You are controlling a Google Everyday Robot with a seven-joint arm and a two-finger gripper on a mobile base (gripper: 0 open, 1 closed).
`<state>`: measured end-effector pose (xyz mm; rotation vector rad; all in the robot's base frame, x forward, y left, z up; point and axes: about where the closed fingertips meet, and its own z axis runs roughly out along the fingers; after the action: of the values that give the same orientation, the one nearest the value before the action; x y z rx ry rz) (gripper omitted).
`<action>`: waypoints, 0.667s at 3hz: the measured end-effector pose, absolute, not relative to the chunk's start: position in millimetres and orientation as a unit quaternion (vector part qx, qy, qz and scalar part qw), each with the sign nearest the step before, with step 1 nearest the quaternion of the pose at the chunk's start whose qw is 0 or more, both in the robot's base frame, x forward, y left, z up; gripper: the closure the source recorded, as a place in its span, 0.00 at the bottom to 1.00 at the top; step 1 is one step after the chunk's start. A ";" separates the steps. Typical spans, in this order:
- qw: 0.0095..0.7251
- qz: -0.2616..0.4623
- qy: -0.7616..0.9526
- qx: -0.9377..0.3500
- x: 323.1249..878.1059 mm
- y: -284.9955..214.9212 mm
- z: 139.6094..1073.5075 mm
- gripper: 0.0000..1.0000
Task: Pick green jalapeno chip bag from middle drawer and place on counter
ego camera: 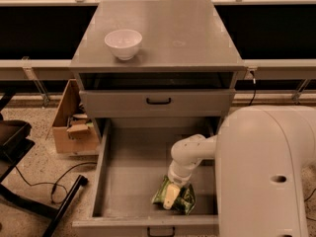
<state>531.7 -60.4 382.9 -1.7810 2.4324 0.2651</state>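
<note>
The green jalapeno chip bag point(181, 200) lies on the floor of the open middle drawer point(127, 167), near its front right. My gripper point(171, 196) reaches down from the white arm and sits right on the bag, its pale fingers over the bag's middle. The counter point(187, 33) is the grey top of the cabinet, above and behind the drawer. My arm's large white body fills the right front of the view and hides the drawer's right side.
A white bowl point(123, 43) stands on the counter's left part. A shut drawer front with a black handle point(158, 101) is above the open drawer. A cardboard box point(71, 127) sits on the floor at left, with a black chair base point(29, 191) and cable.
</note>
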 end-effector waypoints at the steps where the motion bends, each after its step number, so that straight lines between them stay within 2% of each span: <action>1: 0.036 0.092 0.811 -0.577 507.5 -78.0 370.1 0.16; 2: 0.044 0.147 0.813 -0.562 471.3 -50.3 372.3 0.47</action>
<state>471.3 -50.3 372.3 -1.7161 2.4846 0.4481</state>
